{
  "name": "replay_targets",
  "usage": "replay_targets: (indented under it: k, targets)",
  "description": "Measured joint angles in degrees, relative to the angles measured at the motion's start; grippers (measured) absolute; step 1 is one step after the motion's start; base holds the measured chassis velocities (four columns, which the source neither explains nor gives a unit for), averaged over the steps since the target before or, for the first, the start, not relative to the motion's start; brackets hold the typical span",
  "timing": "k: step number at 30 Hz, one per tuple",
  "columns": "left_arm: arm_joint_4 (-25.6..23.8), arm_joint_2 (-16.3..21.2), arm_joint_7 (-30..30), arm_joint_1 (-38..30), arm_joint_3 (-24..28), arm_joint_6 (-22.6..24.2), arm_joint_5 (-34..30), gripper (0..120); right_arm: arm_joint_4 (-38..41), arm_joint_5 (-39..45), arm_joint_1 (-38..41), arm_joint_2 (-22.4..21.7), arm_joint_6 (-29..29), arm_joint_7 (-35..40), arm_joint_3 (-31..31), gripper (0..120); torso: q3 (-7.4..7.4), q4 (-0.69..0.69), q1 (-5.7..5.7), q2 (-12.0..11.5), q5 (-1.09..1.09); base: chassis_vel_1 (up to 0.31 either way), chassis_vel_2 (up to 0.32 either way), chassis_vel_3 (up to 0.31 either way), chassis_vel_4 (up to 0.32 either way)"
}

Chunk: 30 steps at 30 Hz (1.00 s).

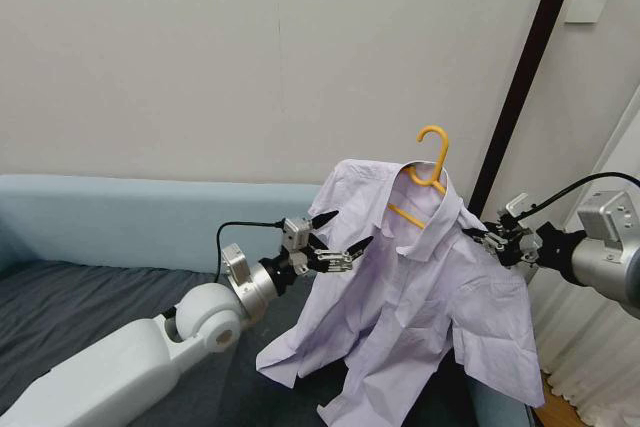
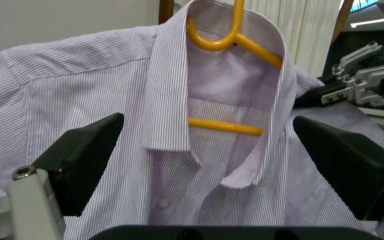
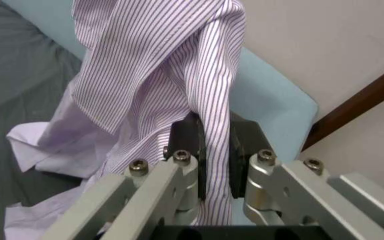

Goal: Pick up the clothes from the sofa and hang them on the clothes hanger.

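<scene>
**Left arm [image 1: 110, 372] nearest, shirt [image 1: 400, 317] draped on its hanger [image 1: 432, 160]**

Head view: the left tool [image 1: 348, 229] hangs spread wide and empty just left of the shirt's shoulder. The right tool [image 1: 482, 238] meets the shirt's right shoulder. The hem trails onto the sofa [image 1: 100, 219]. I cannot make out what bears the hanger's hook.

Left wrist view: both fingers [image 2: 85, 160] stand well apart, with the collar and yellow bar framed between them, untouched.

Right wrist view: the pads [image 3: 186, 145] are pinched tight on a fold of striped cloth.

The shirt seems to be at the settling stage. Next, the left tool should close on the left shoulder without dragging it off.
</scene>
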Motion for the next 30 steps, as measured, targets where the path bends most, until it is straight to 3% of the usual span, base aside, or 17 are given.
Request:
replay_targets:
  k: [11, 17, 30]
  targets:
    - [-2.1, -4.4, -16.2, -4.6, 3.4, 5.8, -0.9, 95, 1.3, 4.3, 2.1, -1.2, -0.7, 2.7, 0.4, 7, 0.00, 0.01, 0.00, 0.0, 0.00, 0.000, 0.000, 0.000, 0.000]
    - [-2.0, -5.8, -19.9, -5.4, 4.3, 6.8, -1.6, 88, 1.3, 4.9, 2.0, -2.0, -0.7, 3.0, 0.7, 7, 0.01, 0.02, 0.00, 0.0, 0.00, 0.000, 0.000, 0.000, 0.000]
    - [-0.2, -10.2, -22.3, -9.8, 5.0, 6.3, -5.9, 39, -1.9, 8.6, 0.8, -8.8, -1.1, 3.7, 7.1, 7, 0.01, 0.01, 0.01, 0.0, -0.02, 0.000, 0.000, 0.000, 0.000]
